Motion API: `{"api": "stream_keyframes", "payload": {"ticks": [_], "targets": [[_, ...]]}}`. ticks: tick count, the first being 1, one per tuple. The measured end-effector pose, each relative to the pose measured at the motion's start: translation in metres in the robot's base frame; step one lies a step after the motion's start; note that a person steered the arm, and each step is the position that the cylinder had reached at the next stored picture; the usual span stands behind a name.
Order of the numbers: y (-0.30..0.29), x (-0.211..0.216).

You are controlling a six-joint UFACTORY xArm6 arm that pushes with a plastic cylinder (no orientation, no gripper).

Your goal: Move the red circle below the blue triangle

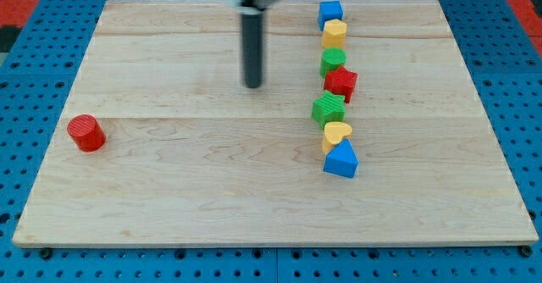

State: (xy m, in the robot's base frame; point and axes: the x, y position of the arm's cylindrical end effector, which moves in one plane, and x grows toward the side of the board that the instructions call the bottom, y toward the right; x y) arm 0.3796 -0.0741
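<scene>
The red circle (86, 133) sits near the board's left edge. The blue triangle (341, 159) is at the bottom end of a column of blocks right of centre. My tip (253, 85) is at the upper middle of the board. It touches no block: the red circle is far to its lower left, and the blue triangle is to its lower right.
The column above the blue triangle holds a yellow heart (336, 134), a green star (329, 108), a red star (342, 83), a green circle (333, 61), a yellow block (334, 33) and a blue cube (330, 13). A blue pegboard (34, 80) surrounds the wooden board.
</scene>
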Motion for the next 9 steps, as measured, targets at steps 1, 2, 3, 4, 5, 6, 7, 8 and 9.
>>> {"api": "stream_keyframes", "payload": {"ticks": [1,2,3,4,5,6,7,8,9], "targets": [[-0.115,0.008],[-0.206,0.050],[-0.191,0.101],[-0.112,0.122],[-0.039,0.151],[0.051,0.163],[0.003,0.182],[-0.002,0.207],[0.058,0.217]]}}
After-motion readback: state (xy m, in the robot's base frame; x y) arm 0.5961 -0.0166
